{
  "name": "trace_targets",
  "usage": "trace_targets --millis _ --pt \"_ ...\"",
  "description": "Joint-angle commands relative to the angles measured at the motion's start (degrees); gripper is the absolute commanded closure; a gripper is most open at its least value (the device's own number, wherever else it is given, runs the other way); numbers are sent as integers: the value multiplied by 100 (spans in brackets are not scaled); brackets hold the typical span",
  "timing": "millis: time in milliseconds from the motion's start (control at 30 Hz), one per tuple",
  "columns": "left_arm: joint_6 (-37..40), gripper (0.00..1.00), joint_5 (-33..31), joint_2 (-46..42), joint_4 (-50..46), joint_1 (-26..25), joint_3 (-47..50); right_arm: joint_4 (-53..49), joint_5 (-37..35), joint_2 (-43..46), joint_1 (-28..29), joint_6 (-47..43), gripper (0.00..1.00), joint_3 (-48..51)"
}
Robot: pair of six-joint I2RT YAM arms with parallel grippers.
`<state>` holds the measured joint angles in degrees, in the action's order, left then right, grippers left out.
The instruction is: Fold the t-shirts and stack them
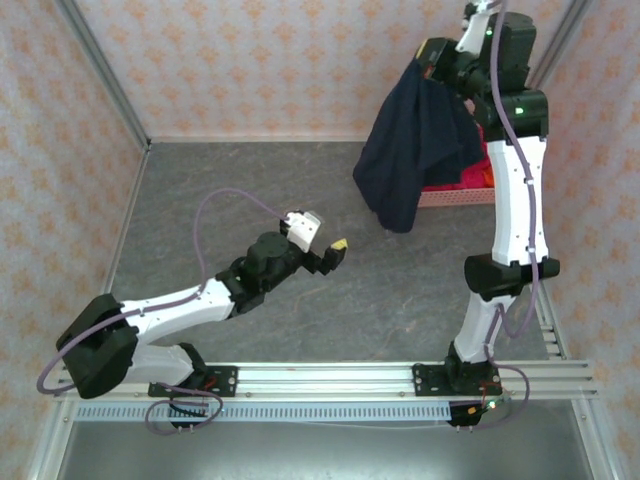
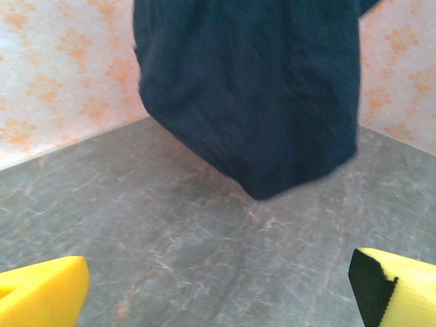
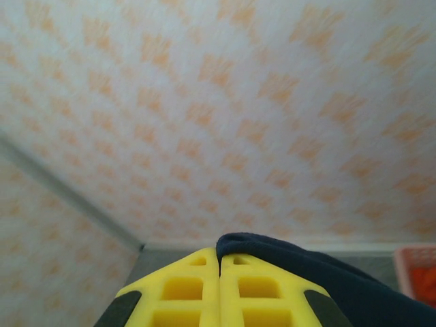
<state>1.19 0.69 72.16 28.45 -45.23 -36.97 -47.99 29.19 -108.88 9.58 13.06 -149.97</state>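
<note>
Hanging shirt: we see the navy shirt (image 1: 415, 150) lifted off the table (image 1: 250, 190), dangling in front of the pink basket (image 1: 455, 197), its lowest tip just left of the basket's near corner.
Right gripper: we find the right gripper (image 1: 432, 62) above the basket, jaws pressed together on the shirt's top edge.
Right wrist view: here we get what the overhead camera cannot give us, the two yellow fingers (image 3: 180, 289) meeting with no gap, navy cloth bunched at their right side, and a corner of the basket beyond it.
Left gripper: we place the left gripper (image 1: 330, 250) well to the left of the basket, raised over the table, jaws spread wide and holding nothing.
Left wrist view: we look up at the shirt's lower folds, slightly blurred, hanging clear of the table.
Other shirts: from overhead we make out a magenta-red shirt (image 1: 465, 182) and an orange shirt (image 1: 488, 178) lying in the basket, partly behind the navy one.
Table: grey, with a marbled pattern.
Room: we see walls (image 1: 250, 70) in pale paper with an orange motif rising behind the basket, and a metal rail (image 1: 330, 378) at the near edge, far from it.
</note>
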Motion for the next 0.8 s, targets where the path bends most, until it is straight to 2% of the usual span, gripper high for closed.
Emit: trace_targets --millis 0,100,200,333,367,400,433,467,500,567,633,767 --pt "-220 0 -83 -466 -54 332 235 86 848 173 378 -33 100 132" --pt "-274 0 -125 -955 -218 592 488 -2 837 243 644 -265 100 391" --pt "-295 0 -227 -1424 -549 874 683 343 647 448 706 -173 100 1091" --pt "-540 0 -536 -1828 -1122 1317 822 896 -423 746 611 -206 98 2375" --pt "-658 0 -610 -1866 -1264 1437 823 1031 -598 762 513 -136 81 2635" --pt "-831 0 -677 -1882 -1418 1578 810 1097 -790 708 374 13 56 2859" --pt "-995 0 -696 -1866 -1580 1722 778 1050 -1001 600 229 145 37 2986" --pt "-1125 0 -697 -1824 -1725 1833 735 975 -1184 488 121 178 21 3052" --pt "-1274 0 -709 -1756 -1893 1951 668 858 -1510 363 50 147 11 3091" --pt "-1584 0 -691 -1532 -2217 2166 487 666 -2124 218 31 -70 4 3167" --pt "-1894 0 -670 -1185 -2533 2326 226 612 -2482 253 34 -154 1 3437" --pt "-2473 0 -798 -333 -3017 2491 -302 1497 -2268 848 178 -78 1 4877"
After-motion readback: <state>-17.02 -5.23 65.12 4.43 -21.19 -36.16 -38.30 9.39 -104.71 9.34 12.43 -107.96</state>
